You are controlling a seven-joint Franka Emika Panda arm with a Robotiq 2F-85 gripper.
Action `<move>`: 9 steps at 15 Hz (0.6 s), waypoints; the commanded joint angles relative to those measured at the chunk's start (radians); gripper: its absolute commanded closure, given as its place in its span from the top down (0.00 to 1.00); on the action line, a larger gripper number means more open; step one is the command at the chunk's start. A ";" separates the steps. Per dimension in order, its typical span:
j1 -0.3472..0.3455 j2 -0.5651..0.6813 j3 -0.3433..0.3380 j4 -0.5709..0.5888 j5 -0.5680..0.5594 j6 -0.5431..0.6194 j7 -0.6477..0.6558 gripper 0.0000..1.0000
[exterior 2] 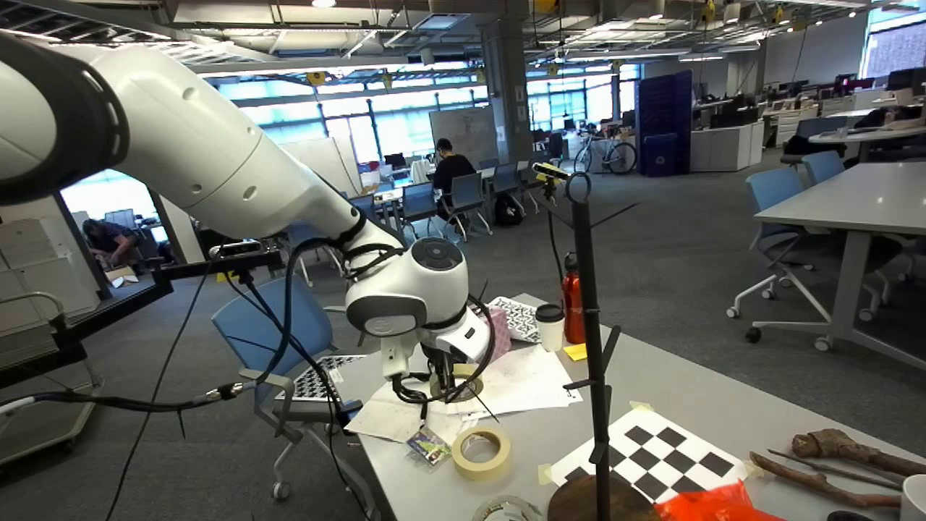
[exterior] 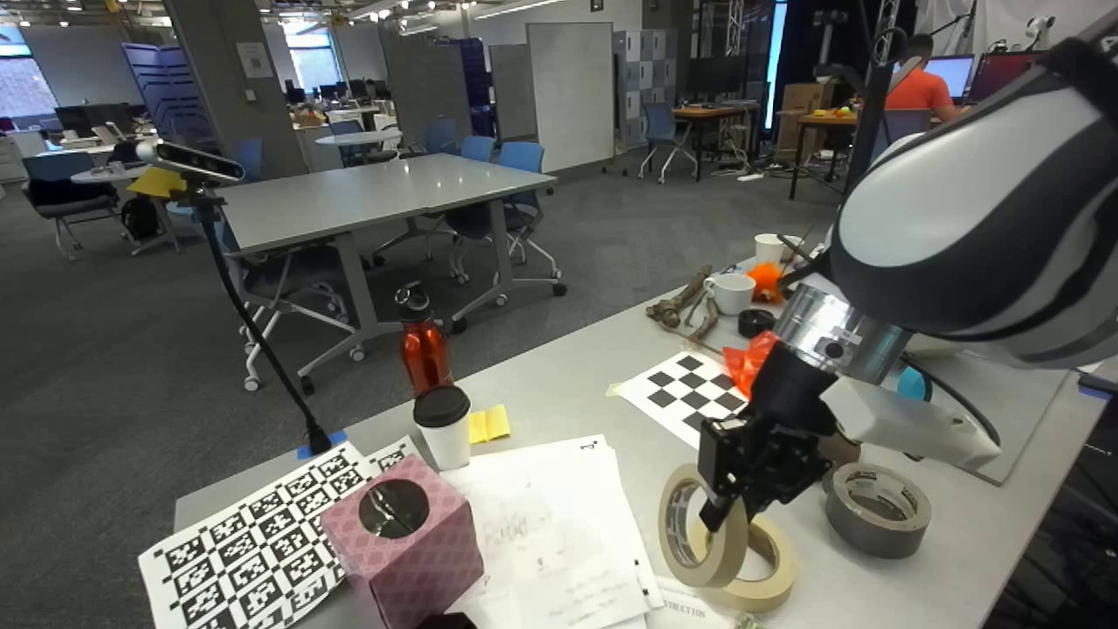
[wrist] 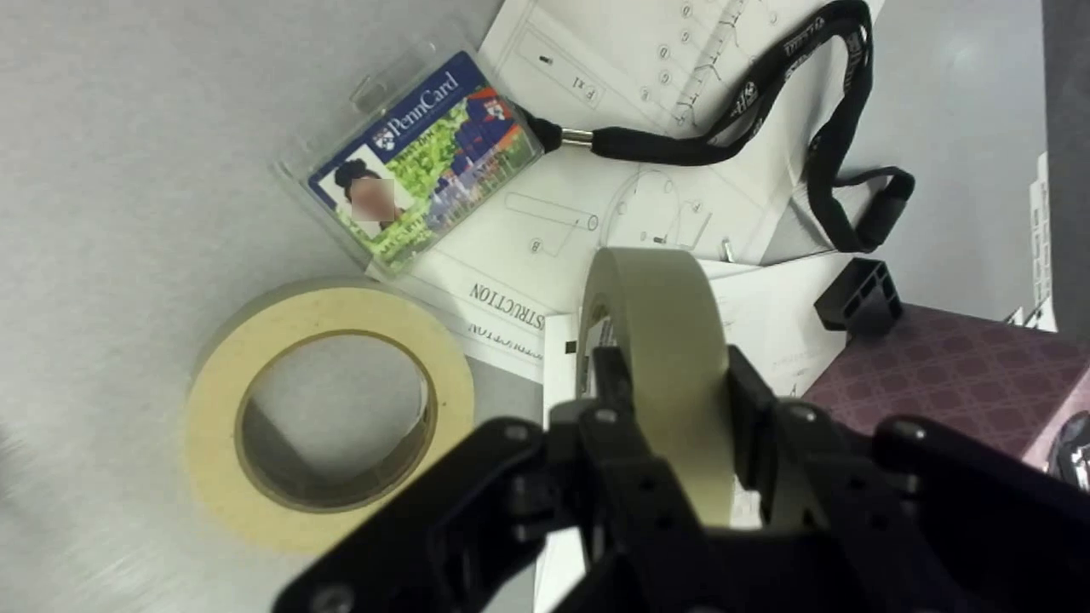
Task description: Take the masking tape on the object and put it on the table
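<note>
Nearest the wrist camera, the black, screw-studded gripper (wrist: pixel 677 366) is filling the bottom of that view; its jaws are clamping a flat, beige-tan paper ring of masking tape (wrist: pixel 677 323), one on each side, parted only by the roll's width. The ring is being held on edge over printed white papers (wrist: pixel 528 255); I cannot tell whether it is touching them.

A near-identical cream tape roll (wrist: pixel 341 311) is lying flat on the large, light grey bench (wrist: pixel 153 128). The wrist view is showing a gap between these two rolls, whereas in an exterior view, with a round grey duct-tape roll (exterior: pixel 878 535) lying nearby, the held one is overlapping the flat one. Only the wrist view is making "PennCard" legible on a colourful, plastic-sleeved card (wrist: pixel 426 162), from which a black woven lanyard (wrist: pixel 664 146) is trailing.

In an exterior view a thin black-poled stand (exterior 2: pixel 592 333) with a dark brown round base (exterior 2: pixel 633 499) is rising near a black-and-white checkerboard sheet (exterior 2: pixel 655 459); in an exterior view the bulky white-and-black robot arm (exterior: pixel 952 201) is hiding most of that stand. Both exterior views are showing a red metal bottle (exterior: pixel 425 354) standing just beside a white, black-lidded cup (exterior: pixel 445 439).
</note>
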 commanded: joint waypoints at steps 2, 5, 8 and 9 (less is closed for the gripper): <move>-0.048 0.064 -0.039 0.084 0.051 -0.126 -0.191 0.07; -0.049 0.093 -0.083 0.098 0.026 -0.163 -0.216 0.07; -0.037 0.111 -0.122 0.095 -0.018 -0.157 -0.214 0.07; -0.036 0.115 -0.130 0.092 -0.032 -0.153 -0.208 0.07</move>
